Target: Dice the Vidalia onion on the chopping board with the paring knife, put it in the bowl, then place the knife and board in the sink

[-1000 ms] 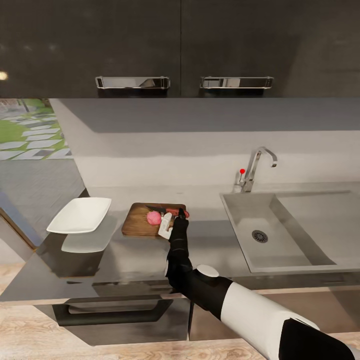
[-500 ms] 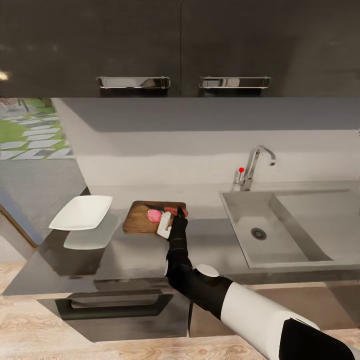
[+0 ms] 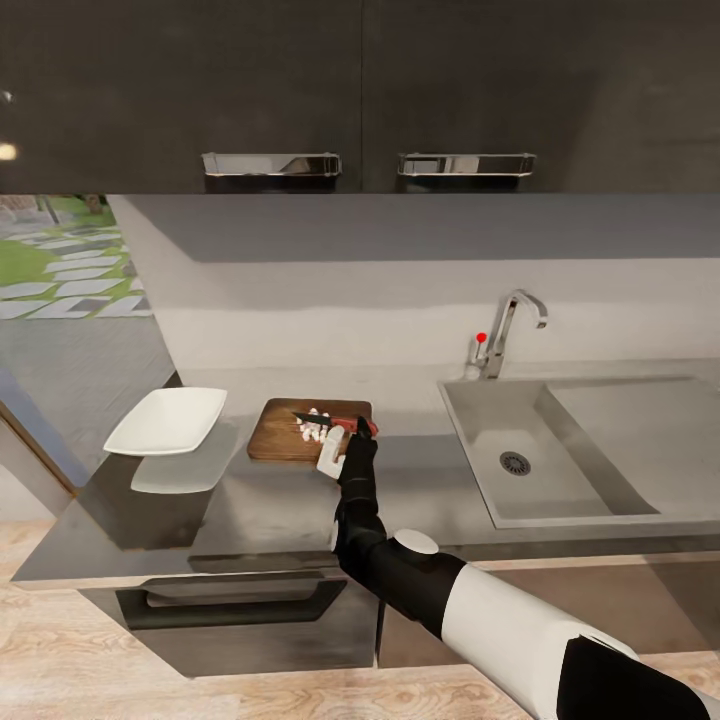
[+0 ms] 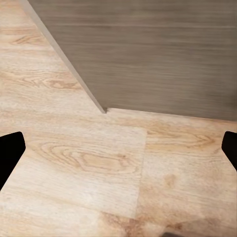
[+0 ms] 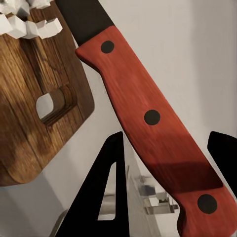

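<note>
The brown chopping board (image 3: 290, 440) lies on the grey countertop (image 3: 250, 505), left of the sink (image 3: 480, 420). Small white pieces of diced onion (image 3: 313, 427) sit on the board's right half, seen close up as white cubes (image 5: 22, 22). My right gripper (image 3: 357, 432) is shut on the red-handled paring knife (image 3: 345, 421). Its dark blade points left over the pieces. In the right wrist view the riveted handle (image 5: 153, 123) runs between the two black fingers (image 5: 106, 197), beside the board's handle hole (image 5: 53, 104). The white bowl (image 3: 167, 421) stands left of the board. My left gripper (image 4: 118, 153) is open above the wood floor.
A chrome tap with a red knob (image 3: 503, 338) rises behind the sink, whose drain (image 3: 515, 463) lies bare. Dark wall cabinets (image 3: 360, 90) hang above. The counter ends just left of the bowl. A grey-brown cabinet front (image 4: 148, 54) meets the floor near my left gripper.
The whole pink onion on the board has become a cluster of small white pieces. The right gripper stays at the board's right end with the knife; the view has shifted slightly.
</note>
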Tool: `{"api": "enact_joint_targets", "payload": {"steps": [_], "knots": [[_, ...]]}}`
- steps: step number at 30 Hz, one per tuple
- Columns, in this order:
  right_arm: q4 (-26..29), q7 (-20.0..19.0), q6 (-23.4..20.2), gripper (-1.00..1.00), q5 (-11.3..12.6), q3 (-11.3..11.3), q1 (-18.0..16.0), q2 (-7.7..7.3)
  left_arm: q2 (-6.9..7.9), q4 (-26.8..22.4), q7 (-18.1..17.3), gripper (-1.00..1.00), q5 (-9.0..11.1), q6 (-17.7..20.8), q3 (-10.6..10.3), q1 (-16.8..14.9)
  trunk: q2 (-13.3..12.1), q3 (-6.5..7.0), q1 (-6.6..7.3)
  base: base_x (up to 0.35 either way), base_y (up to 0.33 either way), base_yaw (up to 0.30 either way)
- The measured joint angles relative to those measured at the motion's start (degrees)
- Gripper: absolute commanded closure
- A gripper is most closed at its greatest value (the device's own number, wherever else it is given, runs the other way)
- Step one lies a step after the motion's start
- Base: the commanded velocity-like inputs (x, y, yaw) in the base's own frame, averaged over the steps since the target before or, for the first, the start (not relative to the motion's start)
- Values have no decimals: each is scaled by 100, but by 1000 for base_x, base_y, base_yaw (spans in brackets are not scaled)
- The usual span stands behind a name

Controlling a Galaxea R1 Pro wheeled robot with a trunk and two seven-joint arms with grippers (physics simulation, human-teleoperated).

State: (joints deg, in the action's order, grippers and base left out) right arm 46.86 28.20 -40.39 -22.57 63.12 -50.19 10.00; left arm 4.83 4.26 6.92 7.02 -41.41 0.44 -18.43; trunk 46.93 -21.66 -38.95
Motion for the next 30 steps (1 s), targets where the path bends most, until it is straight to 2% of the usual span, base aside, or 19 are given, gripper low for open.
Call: {"api": "enact_joint_targets", "payload": {"steps": [9, 12, 13, 16, 17, 19, 21, 24, 26, 27, 28, 30], "knots": [[39, 9, 9, 100, -15, -5, 0, 0, 0, 0, 6, -100, 0, 0, 0, -1, 0, 0, 0, 0, 0, 0], [157, 29, 248, 100, -24, -73, 0, 0, 0, 0, 8, -100, 0, 0, 0, -1, 0, 0, 0, 0, 0, 0], [261, 36, 385, 100, -33, -317, -1, 0, 0, 0, 9, -100, 0, 0, 0, -1, 0, 0, 0, 0, 0, 0], [772, 1, 529, 100, 82, -1427, 0, 0, 0, 0, 9, -100, 0, 0, 0, -1, 0, 1, 0, 0, 0, 0], [930, -27, 617, 100, 269, -1773, -1, 0, 0, 0, 9, -100, 0, 0, 0, -1, 0, 0, 0, 0, 0, 0], [1142, -310, 760, 100, 889, -2472, 0, 0, 0, 0, 9, -100, 0, 0, 0, 0, 0, 0, 0, 0, 0, 0], [1210, -1012, 809, 100, 1383, -3224, -2, -35, 0, 0, 8, -100, 0, 1, 1, 1, 0, 0, 0, 0, 0, 0], [1206, -2212, 815, 100, 1548, -4212, -4, -404, 0, -1, 4, -100, -1, 0, 0, 0, 0, 0, 0, 0, 0, 0], [1171, -2745, 807, 100, 1554, -4908, -3, -643, 0, -1, 1, -100, -1, 4, 1, 1, 0, 0, 0, 0, 0, 0], [1112, -2967, 805, 100, 1574, -5175, -4, -776, -3, -1, 1, -100, -2, 6, -3, 1, 0, 0, 0, 0, 0, 0], [924, -3285, 804, 100, 1581, -5471, -4, -981, -6, -1, 0, -100, -3, 8, -5, 0, 0, 0, 0, 0, 0, 0], [600, -3682, 807, 100, 1589, -5919, -5, -1203, -13, -1, -5, -100, -3, 9, -7, -1, 0, 0, 0, 0, 0, 0]]}}
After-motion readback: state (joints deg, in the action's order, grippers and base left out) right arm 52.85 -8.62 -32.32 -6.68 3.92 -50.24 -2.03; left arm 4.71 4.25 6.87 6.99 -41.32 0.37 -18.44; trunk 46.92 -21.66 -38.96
